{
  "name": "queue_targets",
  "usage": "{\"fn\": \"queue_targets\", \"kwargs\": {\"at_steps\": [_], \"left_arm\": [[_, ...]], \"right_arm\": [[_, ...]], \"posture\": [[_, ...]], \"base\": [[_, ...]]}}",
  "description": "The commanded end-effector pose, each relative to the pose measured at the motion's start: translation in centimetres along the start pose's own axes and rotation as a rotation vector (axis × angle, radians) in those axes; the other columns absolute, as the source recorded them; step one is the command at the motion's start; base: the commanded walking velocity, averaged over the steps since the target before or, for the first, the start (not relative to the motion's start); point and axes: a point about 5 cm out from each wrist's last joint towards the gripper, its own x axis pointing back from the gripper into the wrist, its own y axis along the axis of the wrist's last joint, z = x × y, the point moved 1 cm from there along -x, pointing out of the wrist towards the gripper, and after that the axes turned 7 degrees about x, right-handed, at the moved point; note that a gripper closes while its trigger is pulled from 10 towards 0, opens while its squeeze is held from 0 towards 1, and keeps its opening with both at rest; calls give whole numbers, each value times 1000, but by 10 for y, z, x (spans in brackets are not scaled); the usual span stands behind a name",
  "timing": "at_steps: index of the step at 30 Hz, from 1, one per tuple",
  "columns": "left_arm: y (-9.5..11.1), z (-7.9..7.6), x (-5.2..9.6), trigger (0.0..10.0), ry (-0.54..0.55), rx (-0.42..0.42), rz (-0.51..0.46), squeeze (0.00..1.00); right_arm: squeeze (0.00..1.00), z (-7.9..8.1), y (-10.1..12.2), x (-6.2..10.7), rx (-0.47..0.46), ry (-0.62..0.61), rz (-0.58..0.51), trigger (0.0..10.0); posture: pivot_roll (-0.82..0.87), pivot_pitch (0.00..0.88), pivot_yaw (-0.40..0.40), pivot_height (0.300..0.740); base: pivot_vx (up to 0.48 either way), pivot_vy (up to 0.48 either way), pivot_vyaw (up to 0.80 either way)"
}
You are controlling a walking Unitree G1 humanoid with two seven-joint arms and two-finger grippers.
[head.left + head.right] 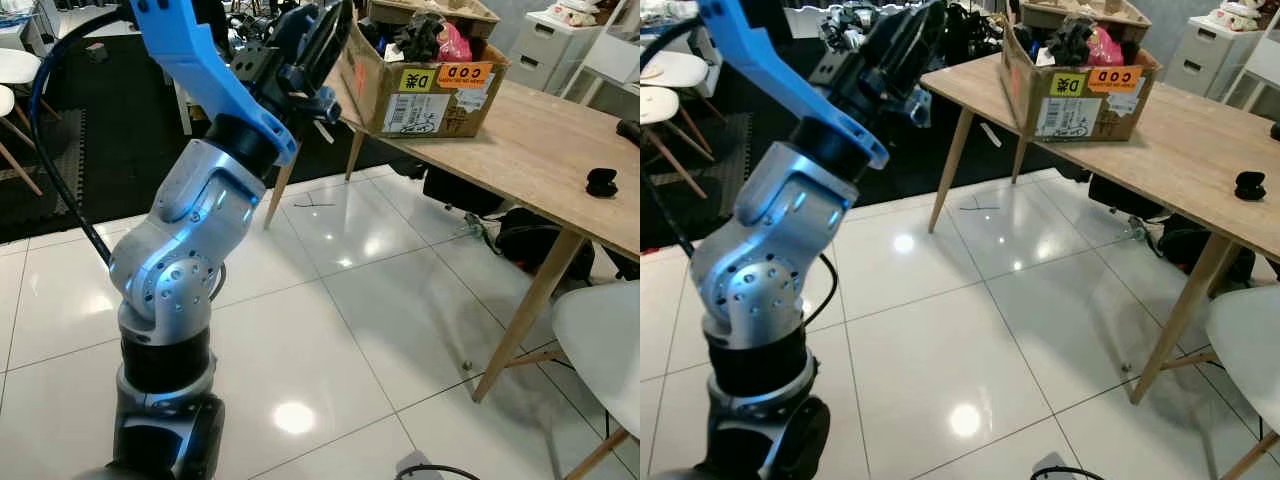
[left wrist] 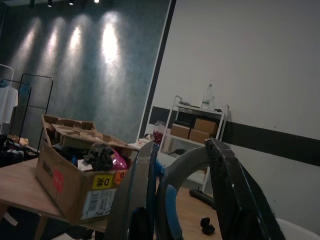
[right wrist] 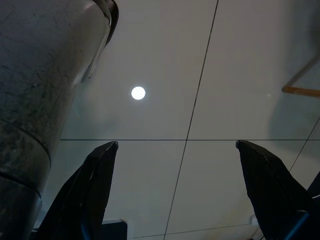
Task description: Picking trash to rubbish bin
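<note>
left gripper (image 1: 318, 60) raised, fingers narrowly parted, holding a curved grey and blue object; cardboard box (image 1: 425, 85) of rubbish on table (image 1: 540, 150) just beyond, nearer this arm.

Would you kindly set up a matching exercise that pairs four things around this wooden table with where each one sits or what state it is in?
Things:
1. cardboard box
2. small black object
3. white chair
4. right gripper

Places or states:
A. beside the table's near leg, on the floor
B. on the table's far end, stuffed with odds and ends
C. fingers spread wide, pointing down at the white tiled floor
D. alone on the bare wooden table, nearer the camera than the box

Pairs: 1-B, 2-D, 3-A, 4-C
</note>
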Motion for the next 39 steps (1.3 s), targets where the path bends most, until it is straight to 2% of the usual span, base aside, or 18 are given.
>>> {"fn": "queue_targets", "kwargs": {"at_steps": [1,10,11,13,14,15,16,17,19,20,21,22,23,24,29,32,35,39], "left_arm": [[6,-3,-1,10000,-31,-26,-3,0],[2,4,9,10000,-4,-11,17,0],[-18,23,23,10000,70,4,82,0],[-18,23,23,10000,70,4,82,0],[-27,31,29,10000,104,6,113,0],[-63,67,44,10000,213,14,220,0],[-103,100,72,10000,323,36,347,0],[-103,100,72,10000,323,36,347,0],[-155,136,128,10000,469,81,523,0],[-155,136,128,10000,469,81,523,0],[-176,141,157,10000,493,106,605,0],[-176,141,157,10000,493,106,605,0],[-204,140,197,10000,524,151,715,0],[-211,135,207,10000,520,174,742,0],[-218,126,208,10000,500,201,745,0],[-228,117,196,10000,426,198,711,0],[-238,115,193,10000,394,170,737,0],[-246,103,173,10000,256,150,730,0]], "right_arm": [[0,6,-5,0,1,21,7,10000],[0,4,-16,0,-6,17,26,10000],[0,4,-16,0,-6,17,26,10000],[0,4,-16,0,-6,17,26,10000],[0,4,-16,0,-7,17,26,10000],[0,5,-15,0,-5,18,25,10000],[0,6,-15,0,-5,18,24,10000],[0,6,-15,0,-5,18,24,10000],[0,7,-14,0,-7,19,22,10000],[0,7,-14,0,-7,19,22,10000],[0,7,-14,0,-10,17,23,10000],[0,7,-14,0,-10,17,23,10000],[0,2,-17,1,-13,6,28,10000],[0,-1,-18,1,-16,-2,32,10000],[0,-7,-21,1,-22,-16,37,10000],[0,-16,-22,2,-53,-42,35,10000],[0,-22,-17,2,-89,-62,21,10000],[0,-39,-6,4,-126,-107,-17,10000]], "posture": [[111,53,-33,740],[102,64,-30,740],[96,72,-26,740],[96,72,-26,740],[96,72,-26,740],[84,82,-23,740],[75,82,-22,740],[75,82,-22,740],[70,82,-23,740],[70,82,-23,740],[60,76,-30,740],[60,76,-30,740],[47,75,-37,740],[45,72,-38,740],[42,65,-40,740],[27,55,-29,740],[-22,53,-20,740],[-50,90,-34,740]], "base": [[0,0,0],[0,0,0],[0,0,0],[0,0,0],[0,0,0],[0,0,0],[0,0,0],[0,0,0],[0,0,0],[0,0,0],[0,0,0],[0,0,0],[0,0,0],[0,0,0],[0,0,0],[0,0,0],[0,0,0],[0,0,0]]}}
